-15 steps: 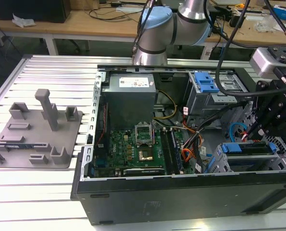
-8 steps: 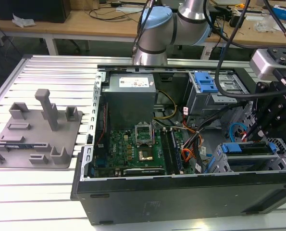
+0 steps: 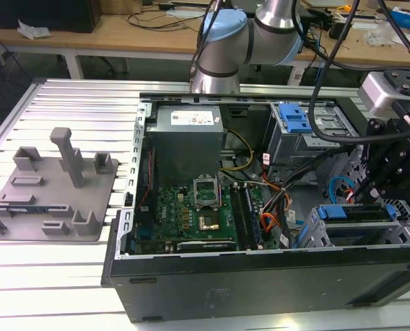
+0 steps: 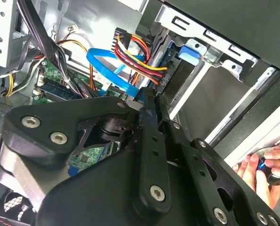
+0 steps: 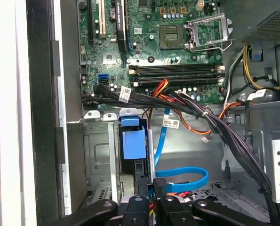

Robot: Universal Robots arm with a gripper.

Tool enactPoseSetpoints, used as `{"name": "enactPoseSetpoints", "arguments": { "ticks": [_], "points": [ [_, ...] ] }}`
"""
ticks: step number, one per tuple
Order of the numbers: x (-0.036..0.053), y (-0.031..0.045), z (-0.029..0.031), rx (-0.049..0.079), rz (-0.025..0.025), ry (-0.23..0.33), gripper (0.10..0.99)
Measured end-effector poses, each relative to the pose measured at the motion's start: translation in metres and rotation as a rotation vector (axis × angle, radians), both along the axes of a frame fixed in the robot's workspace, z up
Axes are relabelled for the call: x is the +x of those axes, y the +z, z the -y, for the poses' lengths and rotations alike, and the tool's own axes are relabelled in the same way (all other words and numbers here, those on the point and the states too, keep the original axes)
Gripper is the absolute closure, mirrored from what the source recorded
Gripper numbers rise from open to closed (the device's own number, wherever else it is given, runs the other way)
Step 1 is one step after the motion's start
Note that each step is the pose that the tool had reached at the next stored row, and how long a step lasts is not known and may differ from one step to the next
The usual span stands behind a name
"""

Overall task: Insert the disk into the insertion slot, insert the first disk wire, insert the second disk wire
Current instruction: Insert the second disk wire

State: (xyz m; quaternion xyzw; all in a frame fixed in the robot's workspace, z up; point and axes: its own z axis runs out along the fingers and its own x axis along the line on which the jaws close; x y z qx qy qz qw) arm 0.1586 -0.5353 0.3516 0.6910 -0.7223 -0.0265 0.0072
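Observation:
The disk (image 5: 133, 143), in its blue carrier, sits inside the insertion slot (image 5: 96, 155), the low grey cage by the case's right end in the exterior view (image 3: 353, 231). My gripper (image 3: 365, 196) reaches down to the disk's end. Its black fingers (image 5: 161, 190) are drawn close together, with the red and yellow strands of the first disk wire (image 4: 140, 59) running past beyond their tips and the end of the blue cable held between the fingers. In the second wrist view the fingertips (image 4: 151, 101) meet just under that bundle. The second disk wire (image 5: 187, 181), a thin blue cable, loops round to the fingertips and also shows as a blue loop (image 4: 109, 63) above them.
A thick black cable bundle (image 5: 187, 110) crosses above the cage next to the motherboard (image 3: 191, 207). The taller bay with a blue latch (image 3: 294, 117) and the power supply (image 3: 187, 124) stand at the back. A grey fixture plate (image 3: 53, 186) lies left of the case. A person's hand (image 4: 264, 165) rests outside the case wall.

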Motion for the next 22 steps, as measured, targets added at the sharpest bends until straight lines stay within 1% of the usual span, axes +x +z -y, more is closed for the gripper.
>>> {"name": "enactPoseSetpoints", "arguments": {
  "ticks": [4, 7, 10, 22],
  "points": [
    [0.0000, -0.0005, 0.0012, 0.000, -0.0006, 0.000, 0.925],
    [0.0004, -0.0015, 0.0014, 0.000, -0.0024, 0.000, 0.925],
    [0.0009, -0.0027, 0.0016, 0.000, -0.0030, 0.000, 0.925],
    [0.0016, -0.0062, 0.0023, 0.000, -0.0039, 0.000, 0.925]
  ]
}}
